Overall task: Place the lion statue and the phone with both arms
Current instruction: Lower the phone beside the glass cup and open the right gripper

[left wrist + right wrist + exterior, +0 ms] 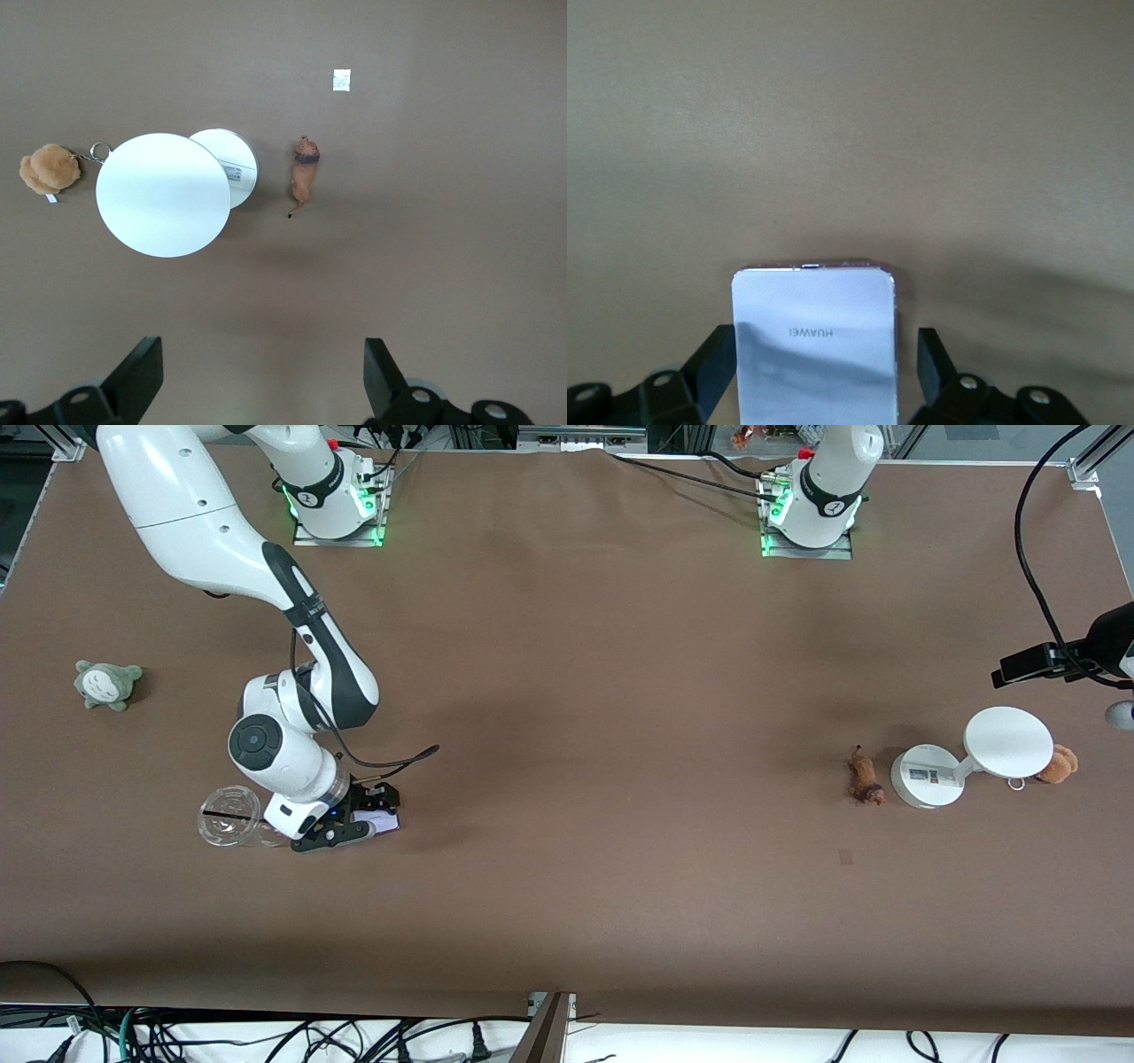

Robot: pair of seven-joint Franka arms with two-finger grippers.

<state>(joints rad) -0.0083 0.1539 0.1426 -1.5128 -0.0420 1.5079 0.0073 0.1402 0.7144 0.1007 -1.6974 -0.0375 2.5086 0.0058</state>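
The phone [815, 345] is a pale lavender-white slab lying flat on the brown table; in the front view only its corner [387, 825] shows under the right hand. My right gripper [824, 367] is down at the table, open, with a finger on each side of the phone [359, 821]. The lion statue [863, 776], small and orange-brown, lies on the table toward the left arm's end, beside the white stand; it also shows in the left wrist view [305, 173]. My left gripper [263, 372] is open and empty, high over the table near the stand.
A white stand with a round base [926, 777] and a disc [163, 195] has a fuzzy brown plush [1059, 763] beside it. A clear plastic cup [229, 816] lies next to the right hand. A grey-green plush [106, 684] sits toward the right arm's end.
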